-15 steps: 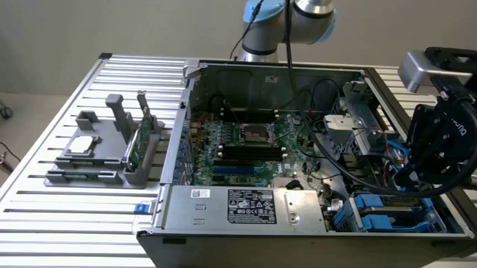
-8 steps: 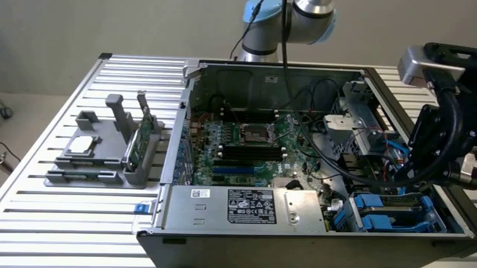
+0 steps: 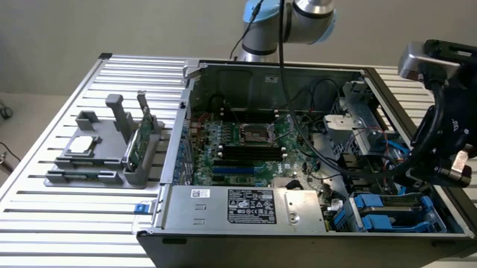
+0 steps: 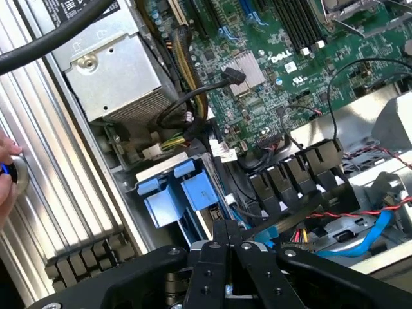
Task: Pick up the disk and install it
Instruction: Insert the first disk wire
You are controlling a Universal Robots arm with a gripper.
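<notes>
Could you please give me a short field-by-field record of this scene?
case: open, on the slatted table
claw: shut, nothing visible between its fingers, over the drive bay
disk: blue-railed, lying in the bay at the exterior view's right
processor chip: on the grey fixture, outside the case
circuit card: upright in that fixture

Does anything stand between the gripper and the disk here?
Nothing visible does. The shut gripper hangs close by the disk in the case corner; the blue cable runs beside them, not between.
</notes>
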